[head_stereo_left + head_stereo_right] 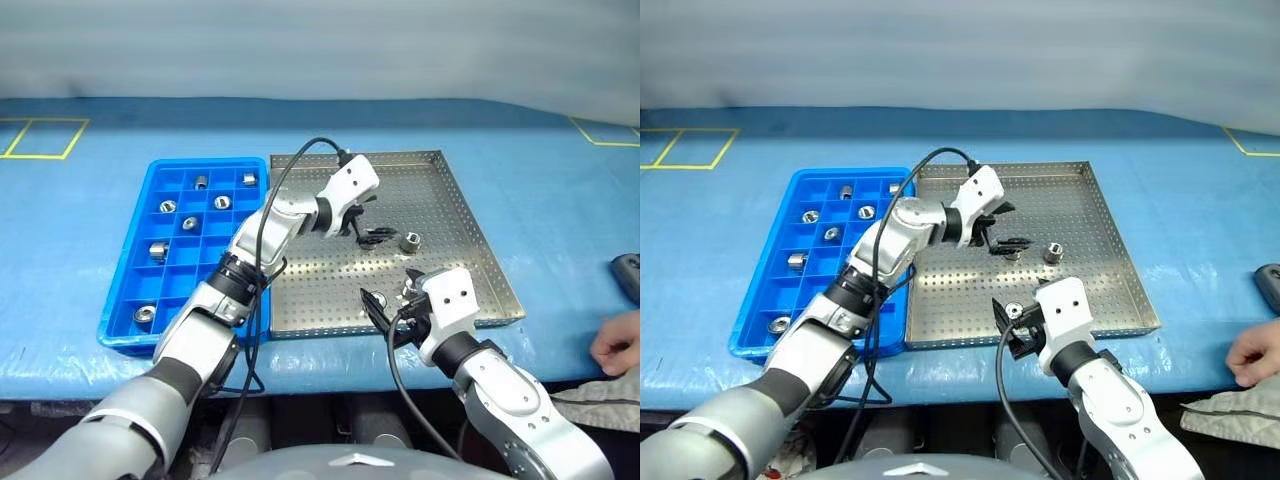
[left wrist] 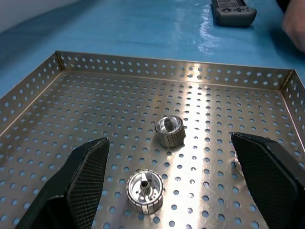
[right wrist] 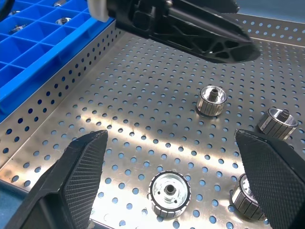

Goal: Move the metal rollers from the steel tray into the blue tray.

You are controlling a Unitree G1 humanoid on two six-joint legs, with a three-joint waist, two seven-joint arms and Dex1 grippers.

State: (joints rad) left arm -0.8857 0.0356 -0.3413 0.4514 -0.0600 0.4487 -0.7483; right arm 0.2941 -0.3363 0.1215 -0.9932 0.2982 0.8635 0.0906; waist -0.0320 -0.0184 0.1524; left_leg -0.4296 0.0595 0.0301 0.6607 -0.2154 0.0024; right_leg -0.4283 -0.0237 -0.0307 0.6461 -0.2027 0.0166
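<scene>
The steel tray point(image 1: 455, 215) lies in the middle of the blue table, with the blue tray point(image 1: 128, 300) touching its left side. Several metal rollers point(image 1: 168, 206) sit in separate blue compartments. More rollers lie on the perforated floor: two point(image 1: 410, 241) near the middle, ahead of my left gripper, and two point(image 3: 169, 194) near the front rim. My left gripper point(image 1: 367, 235) hovers open over the tray's middle, holding nothing. By the front rim my right gripper point(image 1: 387, 316) stands open and empty, with a roller between its fingers point(image 3: 78, 176).
A person's hand point(image 1: 615, 345) rests on the table at the right edge, beside a black device point(image 1: 628, 275) and a grey cloth point(image 1: 600, 395). Yellow tape marks point(image 1: 45, 138) lie at the far corners. My left arm's cable point(image 1: 290, 175) arcs over the trays' shared edge.
</scene>
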